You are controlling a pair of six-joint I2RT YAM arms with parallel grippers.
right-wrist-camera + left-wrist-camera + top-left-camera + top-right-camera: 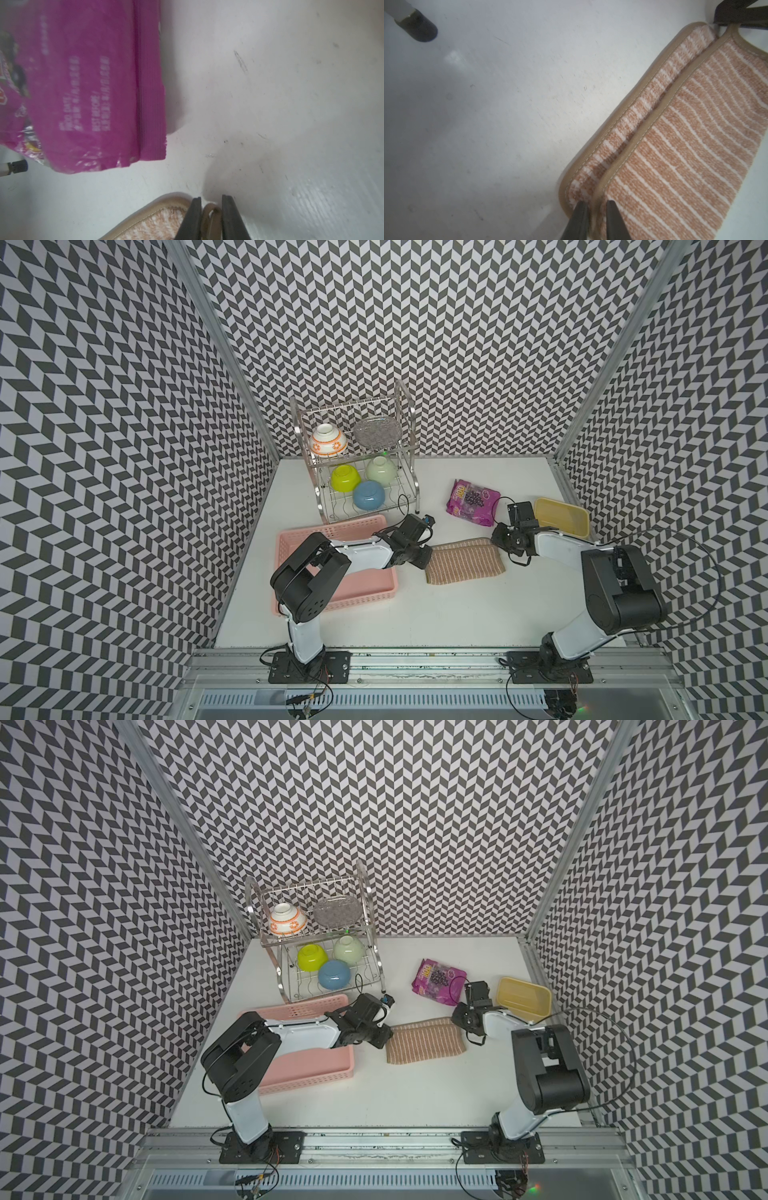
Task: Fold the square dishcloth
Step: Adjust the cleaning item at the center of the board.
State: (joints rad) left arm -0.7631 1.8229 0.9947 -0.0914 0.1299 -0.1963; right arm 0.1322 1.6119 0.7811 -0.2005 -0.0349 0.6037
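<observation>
The dishcloth [464, 561] lies doubled over mid-table [415, 614], at three o'clock from the basket [365, 593]. The left gripper [596, 220] pinches its top layer's edging at nine o'clock, and the right gripper [211, 216] pinches the edging at three. It looks light, soft and floppy, so the bound corners seem the best hold; the middle would sag.

I watch through two top views set high above the near edge, looking down and toward the far wall [415, 344]; both take in the whole table [457, 614]. My left wrist camera hangs close over the cloth's [685, 145] left end, looking right along it. My right wrist camera sits close at its right end, facing the bag [93, 83] farther off. Both wrist views share the cloth.
</observation>
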